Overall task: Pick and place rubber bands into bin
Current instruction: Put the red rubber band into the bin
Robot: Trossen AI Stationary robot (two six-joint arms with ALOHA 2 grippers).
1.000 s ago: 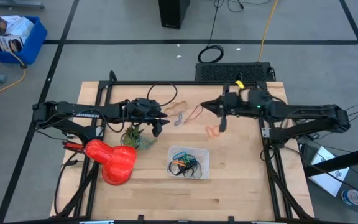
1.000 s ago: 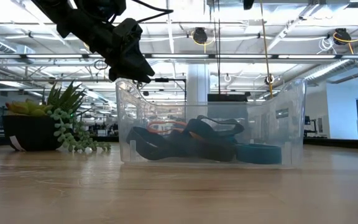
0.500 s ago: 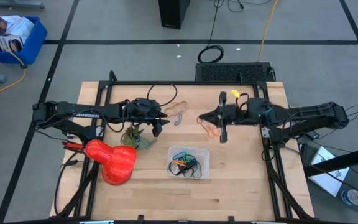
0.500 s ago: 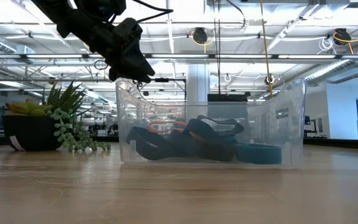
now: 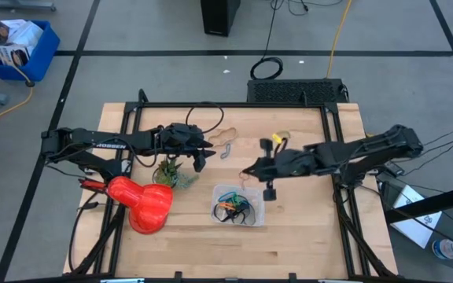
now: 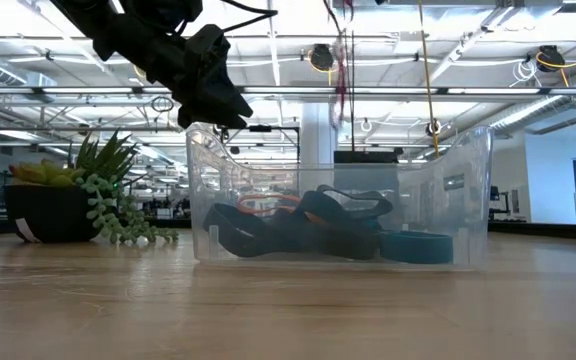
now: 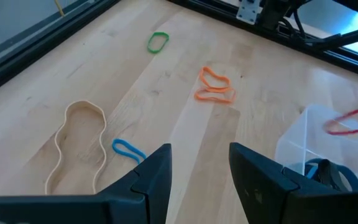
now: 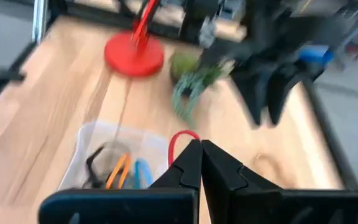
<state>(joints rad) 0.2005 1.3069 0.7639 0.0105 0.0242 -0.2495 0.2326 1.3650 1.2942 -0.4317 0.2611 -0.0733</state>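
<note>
The dark left gripper (image 5: 202,159) hovers with fingers parted and empty beside the small potted green plant (image 5: 169,170). Loose thin rubber bands lie flat on the pale wooden table (image 5: 305,244) beyond it: a long tan loop (image 7: 77,145), a blue one (image 7: 128,149), orange ones (image 7: 214,86), a green one (image 7: 157,42). The clear rounded-corner plastic bin (image 5: 240,205) holds a tangled heap whose single bands are hard to separate. The right gripper (image 8: 199,150), clenched, pinches a red rubber band (image 8: 180,139) hanging above the bin's far edge.

White lettering on left arm (image 5: 104,145), left of centre in high view — too small to read. No other legible text — nothing readable elsewhere.
</note>
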